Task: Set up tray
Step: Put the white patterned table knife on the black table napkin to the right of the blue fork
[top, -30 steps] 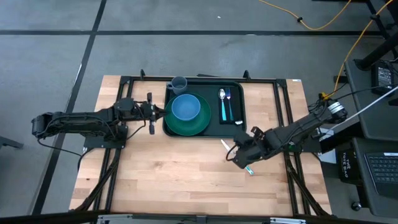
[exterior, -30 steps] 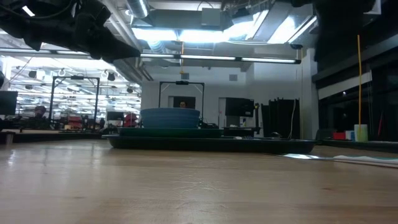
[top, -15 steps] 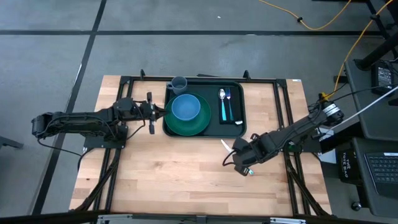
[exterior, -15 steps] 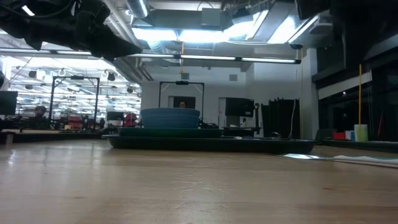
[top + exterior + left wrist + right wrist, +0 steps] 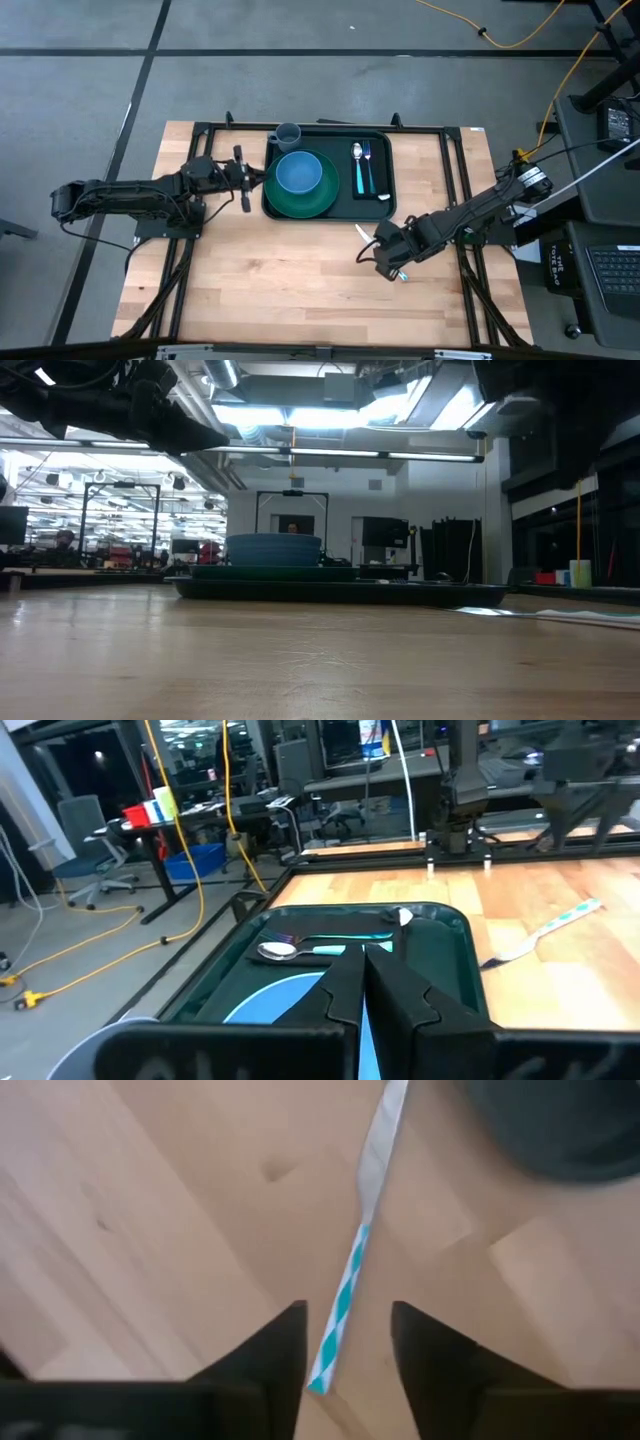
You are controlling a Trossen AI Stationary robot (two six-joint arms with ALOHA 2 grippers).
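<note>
Wooden desk (image 5: pixel 280 280): tray (image 5: pixel 375 208) at far centre, knife (image 5: pixel 350 1270) lying outside it. Your right pincer (image 5: pixel 345 1345) hovers open astride the handle, empty; lower and close. Left pincer (image 5: pixel 362 982) shut, empty, beside tray.

The high camera looks straight down from far up and sees the whole table (image 5: pixel 300 290). The low camera sits at table height and looks flat across the wood into the room. The left wrist camera looks forward over the tray (image 5: pixel 450 970), close by. The right wrist camera looks down at the wood from very near. The high, low and left wrist views all share the tray in the middle.
</note>
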